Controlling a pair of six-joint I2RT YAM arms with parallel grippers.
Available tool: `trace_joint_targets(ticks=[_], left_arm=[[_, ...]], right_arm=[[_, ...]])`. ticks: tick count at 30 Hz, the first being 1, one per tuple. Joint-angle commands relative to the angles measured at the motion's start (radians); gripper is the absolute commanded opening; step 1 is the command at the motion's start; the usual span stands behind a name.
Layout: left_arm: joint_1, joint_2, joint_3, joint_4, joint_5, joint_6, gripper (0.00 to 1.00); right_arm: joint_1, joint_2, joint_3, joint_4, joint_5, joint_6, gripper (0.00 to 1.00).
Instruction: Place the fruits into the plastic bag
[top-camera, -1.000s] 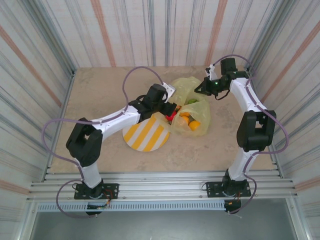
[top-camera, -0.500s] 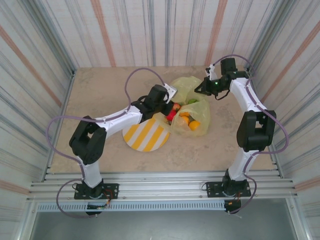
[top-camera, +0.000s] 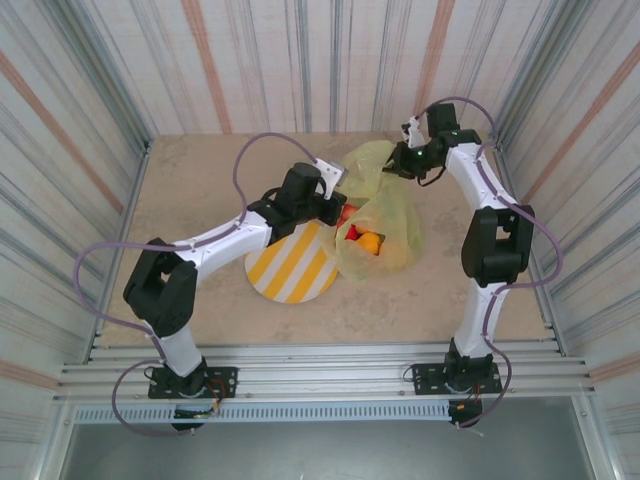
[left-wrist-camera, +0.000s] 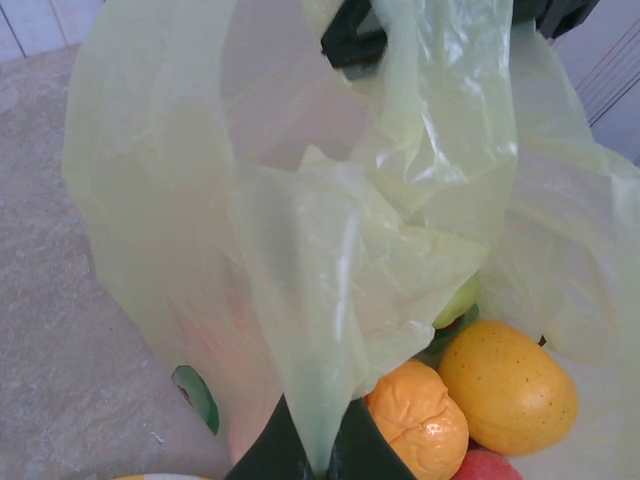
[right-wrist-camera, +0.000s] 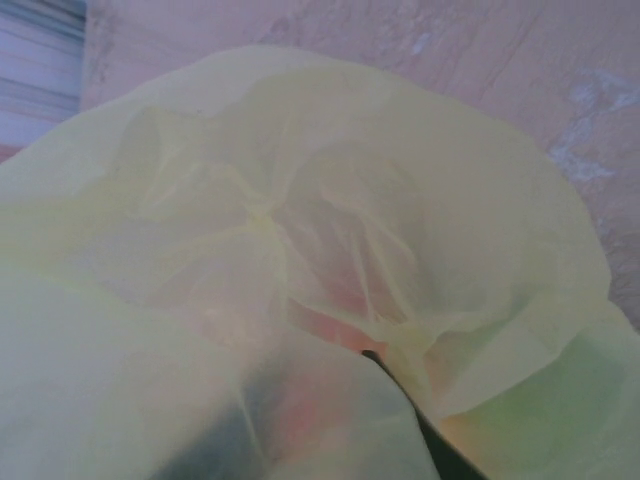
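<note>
The translucent yellow-green plastic bag (top-camera: 385, 215) lies at mid table, between both arms. My left gripper (top-camera: 335, 205) is shut on a fold of the plastic bag (left-wrist-camera: 330, 300) at its near-left rim. My right gripper (top-camera: 392, 168) is opening at the bag's far edge, and bag film (right-wrist-camera: 300, 250) drapes over its fingers. Inside the bag lie the fruits: an orange (left-wrist-camera: 420, 420), a yellow fruit (left-wrist-camera: 508, 385), a red one (left-wrist-camera: 495, 468) and a green one (left-wrist-camera: 455, 300). From above, the orange (top-camera: 368, 241) and the red fruit (top-camera: 349, 215) show through the opening.
A round yellow-and-white striped plate (top-camera: 290, 268) sits just left of the bag, under my left forearm. Corrugated walls close in the table on three sides. Bare tabletop (top-camera: 200, 190) stretches to the far left.
The right gripper has moved left and toward the back, opening at the bag's far edge. The left gripper has closed, and the bag stands taller and narrower.
</note>
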Motion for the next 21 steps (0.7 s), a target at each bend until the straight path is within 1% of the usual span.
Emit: trace_joint_targets(ticks=[1,4,5,8,9,14,16,19,21], left_arm=[[0.004,-0.053,0.021,0.009,0.028,-0.070,0.00],[0.004,-0.065,-0.004,0.033,0.040,-0.112,0.00],[0.004,-0.067,-0.013,0.041,0.042,-0.116,0.00],[0.004,-0.067,-0.022,0.040,0.030,-0.121,0.00],[0.004,-0.067,-0.024,0.038,0.027,-0.119,0.00],[0.007,-0.072,-0.035,0.036,0.015,-0.114,0.00],[0.008,-0.076,-0.041,0.034,0.011,-0.113,0.00],[0.013,-0.082,-0.048,0.034,0.006,-0.112,0.00],[0.016,-0.084,-0.055,0.033,0.005,-0.114,0.00]], right_arm=[[-0.002,-0.054,0.075,-0.001,0.064,0.023,0.42],[0.000,-0.116,0.073,-0.006,0.076,0.016,0.63],[0.004,-0.135,0.070,-0.011,0.082,0.011,0.68],[0.023,-0.204,0.036,-0.024,0.115,-0.011,0.75],[0.031,-0.230,0.000,-0.026,0.133,-0.016,0.78],[0.063,-0.370,-0.130,-0.011,0.254,-0.035,0.94],[0.067,-0.424,-0.179,-0.008,0.303,-0.037,0.97],[0.084,-0.524,-0.274,-0.018,0.365,-0.035,0.98],[0.123,-0.618,-0.375,0.001,0.407,-0.032,0.98]])
